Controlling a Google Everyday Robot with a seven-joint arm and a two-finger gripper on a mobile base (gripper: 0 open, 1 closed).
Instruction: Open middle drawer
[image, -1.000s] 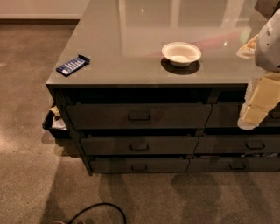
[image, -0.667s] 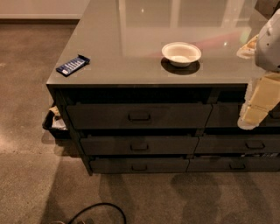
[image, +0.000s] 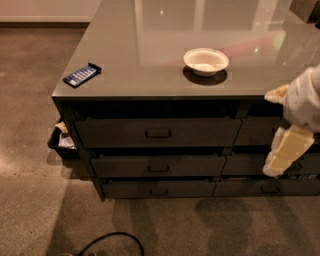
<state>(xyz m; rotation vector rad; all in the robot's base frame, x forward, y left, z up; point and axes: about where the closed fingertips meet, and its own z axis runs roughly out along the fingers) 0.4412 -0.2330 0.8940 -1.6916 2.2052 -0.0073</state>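
The middle drawer (image: 159, 166) is the medium-height dark grey front in the left column of the cabinet, with a small loop handle (image: 159, 169) at its centre. It looks closed, flush with the fronts above and below. The taller top drawer (image: 158, 132) is above it and the slim bottom drawer (image: 159, 189) below. My gripper (image: 276, 162), cream-coloured, hangs at the right edge of the view in front of the right column of drawers, pointing down and left. It is well to the right of the middle drawer's handle and touches nothing I can see.
A white bowl (image: 206, 61) and a blue packet (image: 82, 74) lie on the grey countertop (image: 150, 45). A black bin (image: 60, 142) with litter sits on the floor by the cabinet's left side. A black cable (image: 112, 240) lies on the floor in front.
My gripper has moved down and a little left. The drawers, bowl and packet have not moved.
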